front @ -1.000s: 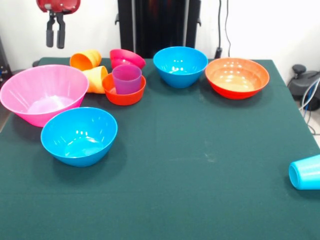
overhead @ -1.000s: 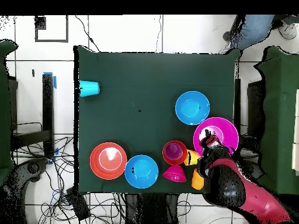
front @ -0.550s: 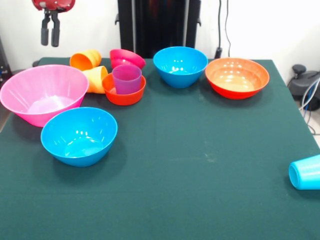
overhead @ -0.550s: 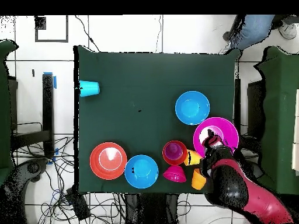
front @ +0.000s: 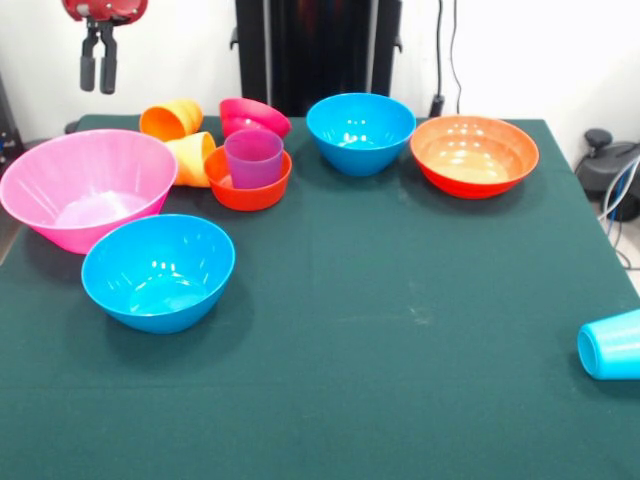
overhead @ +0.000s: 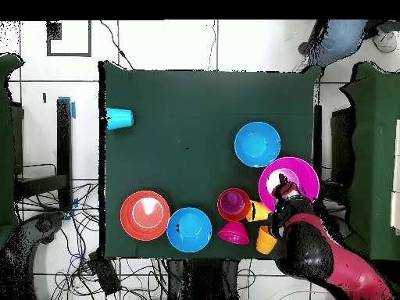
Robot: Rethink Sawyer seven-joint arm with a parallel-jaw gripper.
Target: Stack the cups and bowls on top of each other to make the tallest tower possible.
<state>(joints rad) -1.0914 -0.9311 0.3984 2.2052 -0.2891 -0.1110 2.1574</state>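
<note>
Front: purple cup (front: 254, 157) sitting upright inside small orange bowl (front: 247, 180); pink bowl (front: 87, 187) and both blue bowls holding nothing. Gripper (front: 98, 62) hanging above, fingers nearly together, gripping nothing. Overhead: light blue cup (overhead: 119, 119) lying sideways, well apart. No legible writing.

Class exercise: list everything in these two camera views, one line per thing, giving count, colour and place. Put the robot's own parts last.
Pink bowl: one, large, front view's left.
Blue bowls: two; one in front of the pink bowl, one at the back.
Orange-red bowl: one, wide, back right.
Small orange bowl: one, holding the purple cup.
Magenta bowl: one, tilted, behind it.
Orange cup and yellow-orange cup: lying on their sides.
Light blue cup: on its side, right edge.
Table: dark green cloth.
Person: overhead view's top edge.
Gripper: raised, jaws empty.
</note>
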